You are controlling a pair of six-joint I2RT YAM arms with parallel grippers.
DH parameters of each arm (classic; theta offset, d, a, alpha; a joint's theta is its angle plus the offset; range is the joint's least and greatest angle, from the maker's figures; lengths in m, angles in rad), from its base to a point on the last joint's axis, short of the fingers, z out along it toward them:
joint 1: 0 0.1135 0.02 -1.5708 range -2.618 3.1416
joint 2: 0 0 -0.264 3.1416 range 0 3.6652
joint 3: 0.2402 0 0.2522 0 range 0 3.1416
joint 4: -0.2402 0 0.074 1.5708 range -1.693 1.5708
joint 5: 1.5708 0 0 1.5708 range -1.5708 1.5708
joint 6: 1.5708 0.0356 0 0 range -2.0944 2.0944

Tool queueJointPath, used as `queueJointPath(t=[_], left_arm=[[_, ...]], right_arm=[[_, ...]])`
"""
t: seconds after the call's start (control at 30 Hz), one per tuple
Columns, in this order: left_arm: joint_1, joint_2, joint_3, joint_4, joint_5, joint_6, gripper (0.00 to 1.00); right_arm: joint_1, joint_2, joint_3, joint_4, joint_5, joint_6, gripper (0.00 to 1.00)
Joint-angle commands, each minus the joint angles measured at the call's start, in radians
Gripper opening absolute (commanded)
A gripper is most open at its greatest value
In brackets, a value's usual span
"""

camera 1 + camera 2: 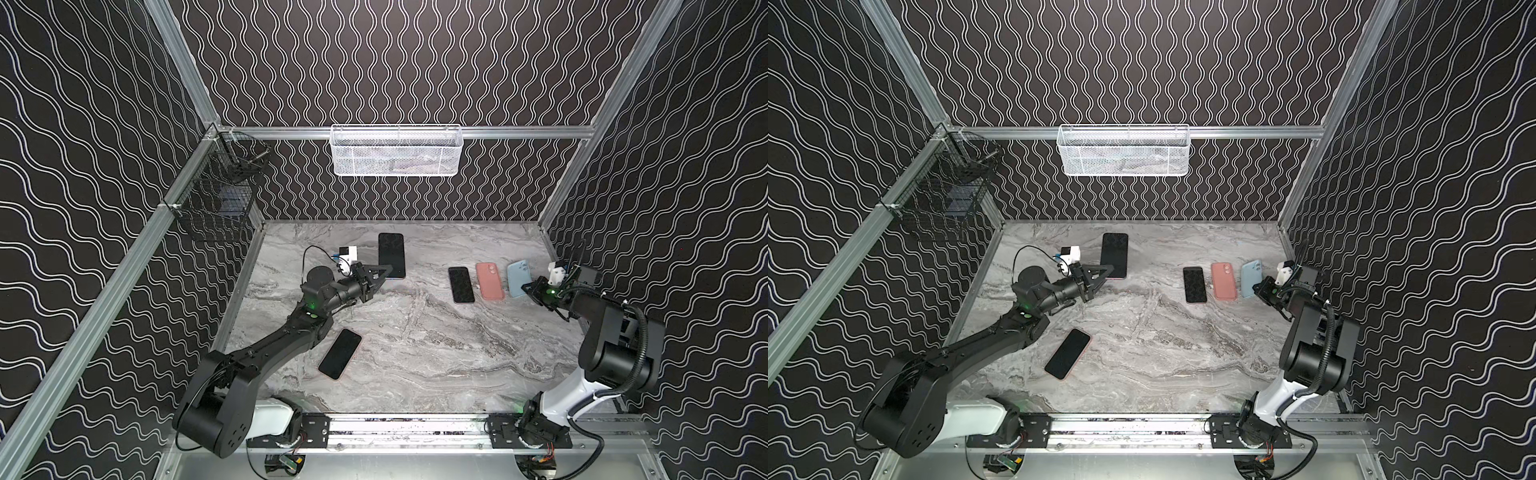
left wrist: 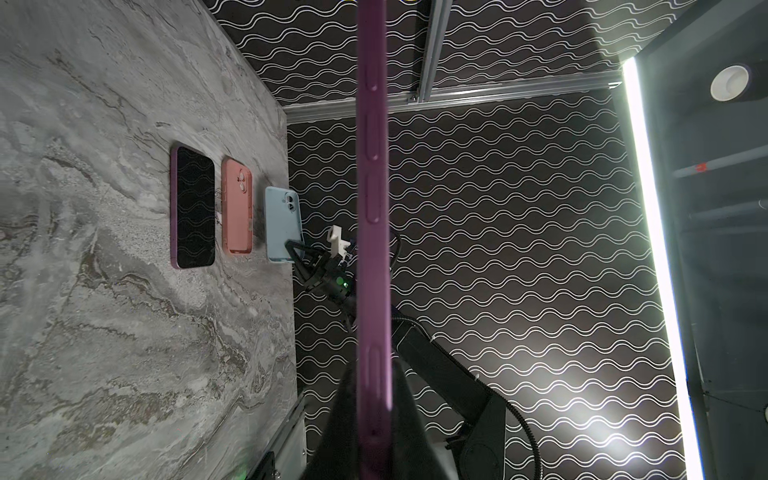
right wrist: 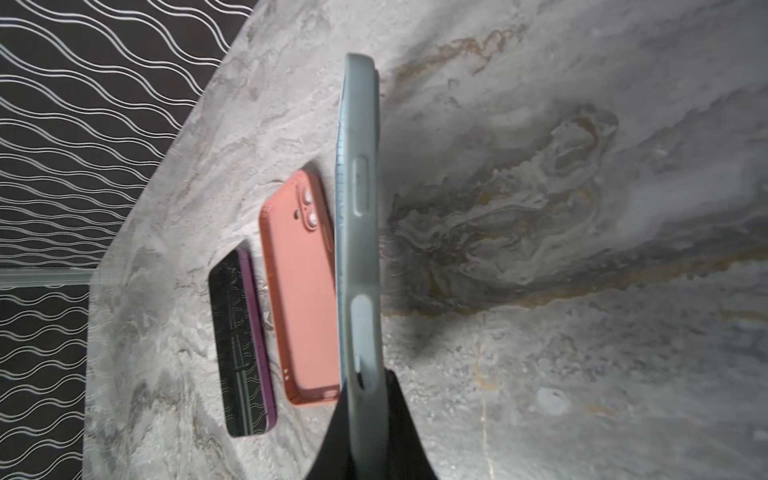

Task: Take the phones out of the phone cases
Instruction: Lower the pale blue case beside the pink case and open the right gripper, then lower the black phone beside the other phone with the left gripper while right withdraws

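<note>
Left fingers (image 2: pixel 409 424) pinch purple case (image 2: pixel 372 208) edge; table (image 1: pixel 415 332) centre bare.

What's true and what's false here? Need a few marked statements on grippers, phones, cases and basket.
1. The left gripper is shut on a purple-cased phone. True.
2. The right gripper is open and empty. False: it is shut on the blue case.
3. The pink case lies between the blue case and a dark phone. True.
4. The basket stands on the table. False: it hangs on the back rail, above the table.
5. A front phone lies screen-up beside the left arm. True.
</note>
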Motion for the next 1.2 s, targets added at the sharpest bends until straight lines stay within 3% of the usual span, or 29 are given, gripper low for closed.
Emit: queueJointPath(t=[0.0,0.33,0.53,0.73,0.97,1.17], left_arm=[[0.002,0.007,0.011,0.101,0.011,0.005,0.0],[0.001,0.024,0.019,0.088,0.005,0.022,0.0],[0.002,0.044,0.019,0.086,0.009,0.037,0.0],[-0.011,0.046,0.046,-0.041,-0.014,0.155,0.0],[-0.094,0.111,0.095,-0.13,-0.098,0.269,0.0],[-0.156,0.257,0.104,0.037,-0.134,0.226,0.0]], right_arm=[[0.003,0.013,-0.004,0.021,0.018,-0.002,0.13],[0.019,0.034,-0.018,0.012,0.116,0.007,0.38],[0.028,-0.011,-0.059,0.031,0.224,0.028,0.44],[0.057,-0.119,-0.089,0.02,0.369,0.036,0.63],[0.185,-0.3,-0.104,-0.015,0.402,0.031,0.69],[0.302,-0.453,-0.139,-0.07,0.393,0.029,0.71]])
